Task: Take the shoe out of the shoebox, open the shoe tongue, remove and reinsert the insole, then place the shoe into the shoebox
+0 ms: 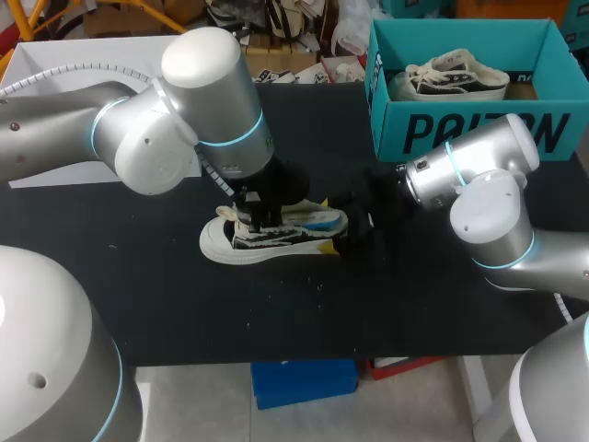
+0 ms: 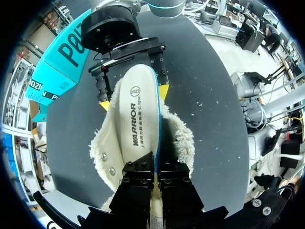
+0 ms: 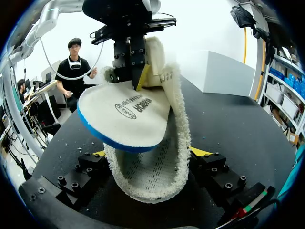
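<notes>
Your shoe (image 1: 271,238) is out of the shoebox (image 1: 479,129) and lies on the tabletop (image 1: 138,295), its mouth opened wide. The right gripper (image 3: 150,152) has its fingers clamped on either side of the heel. The left gripper (image 2: 155,166) pinches the insole (image 2: 136,119) by its edge, with the heel end raised and the front still inside the shoe. I cannot tell whether it is coming out or going back. Seating it and boxing the shoe are left for you.

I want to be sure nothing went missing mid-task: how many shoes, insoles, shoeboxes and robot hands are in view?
Shoes: 2 (held shoe, boxed shoe)
Insole: 1
Shoebox: 1
Hands: 2 (left hand, right hand)
Total: 6
</notes>
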Robot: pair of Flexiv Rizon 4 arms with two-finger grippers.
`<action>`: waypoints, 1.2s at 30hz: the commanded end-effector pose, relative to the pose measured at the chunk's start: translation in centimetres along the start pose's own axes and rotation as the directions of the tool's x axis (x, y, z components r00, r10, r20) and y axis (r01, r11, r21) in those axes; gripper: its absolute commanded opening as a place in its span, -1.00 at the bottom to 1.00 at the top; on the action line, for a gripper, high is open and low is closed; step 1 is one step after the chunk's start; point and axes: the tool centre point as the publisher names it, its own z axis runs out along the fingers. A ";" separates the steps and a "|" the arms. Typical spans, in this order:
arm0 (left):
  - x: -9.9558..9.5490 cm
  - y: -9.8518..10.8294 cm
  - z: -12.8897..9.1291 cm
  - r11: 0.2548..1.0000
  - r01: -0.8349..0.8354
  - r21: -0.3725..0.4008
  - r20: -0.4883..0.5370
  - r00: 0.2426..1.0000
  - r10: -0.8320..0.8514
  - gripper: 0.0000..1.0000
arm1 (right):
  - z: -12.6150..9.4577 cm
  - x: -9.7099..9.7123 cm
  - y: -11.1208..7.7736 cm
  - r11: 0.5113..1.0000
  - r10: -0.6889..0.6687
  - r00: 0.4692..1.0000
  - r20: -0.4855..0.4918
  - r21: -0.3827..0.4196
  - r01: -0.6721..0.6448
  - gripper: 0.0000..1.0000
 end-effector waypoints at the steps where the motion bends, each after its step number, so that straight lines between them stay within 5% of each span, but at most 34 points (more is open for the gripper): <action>1: 0.2 -0.2 -0.4 1.000 -0.009 0.009 0.008 1.000 0.009 -1.00 | -0.1 -0.1 -0.2 1.000 0.001 1.000 0.000 0.002 -0.001 -1.00; 6: -0.3 -1.2 0.5 1.000 -0.025 0.013 0.004 1.000 0.025 -0.98 | -0.1 -0.1 -0.2 1.000 0.001 1.000 0.000 0.002 -0.001 -1.00; 8: -0.9 -1.4 1.0 0.999 -0.039 0.025 -0.013 0.999 0.040 -0.64 | -0.1 -0.1 -0.2 1.000 0.001 1.000 0.000 0.002 -0.001 -1.00; 13: -1.4 -2.4 1.7 0.996 -0.082 0.044 -0.006 0.997 0.082 -0.22 | -0.1 -0.1 -0.2 1.000 0.001 1.000 0.000 0.002 -0.001 -1.00; 36: -2.7 -6.0 3.0 0.975 -0.212 0.063 0.042 0.977 0.209 -0.20 | -0.1 -0.1 -0.2 1.000 0.001 1.000 0.000 0.002 -0.001 -1.00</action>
